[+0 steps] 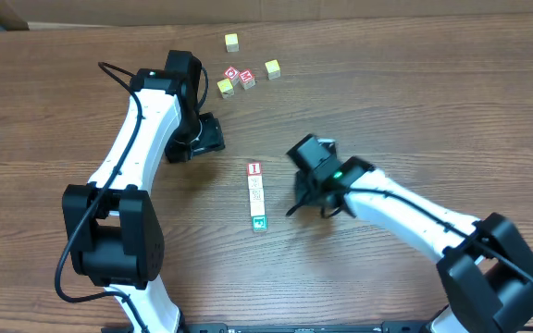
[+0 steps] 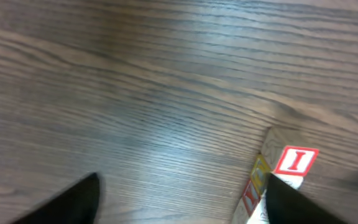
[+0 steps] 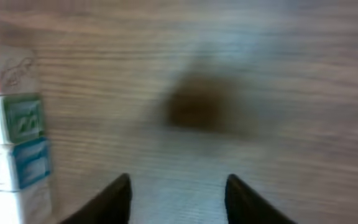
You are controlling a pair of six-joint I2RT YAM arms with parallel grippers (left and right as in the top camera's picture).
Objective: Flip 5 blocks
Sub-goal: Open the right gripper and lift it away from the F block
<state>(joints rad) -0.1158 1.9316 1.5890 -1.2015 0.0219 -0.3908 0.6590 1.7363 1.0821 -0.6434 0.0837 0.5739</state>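
Sees the blocks (image 1: 256, 195) rowed mid counter (image 1: 415, 102), long axis toward the far edge; left claw (image 2: 179, 202) spread, empty, by the far end; right claw (image 3: 176, 199) spread, empty, alongside.

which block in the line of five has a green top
The green-faced block, at the bottom end of the row in the overhead view. The far-end block is red and white, and the three middle blocks are pale.

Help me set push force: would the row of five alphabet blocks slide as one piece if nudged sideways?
Probably not: the row of blocks is separate cubes butted end to end, so it would likely buckle. They look wooden, so presumably stiff and light. Flat faces suggest sliding or tipping, not rolling.
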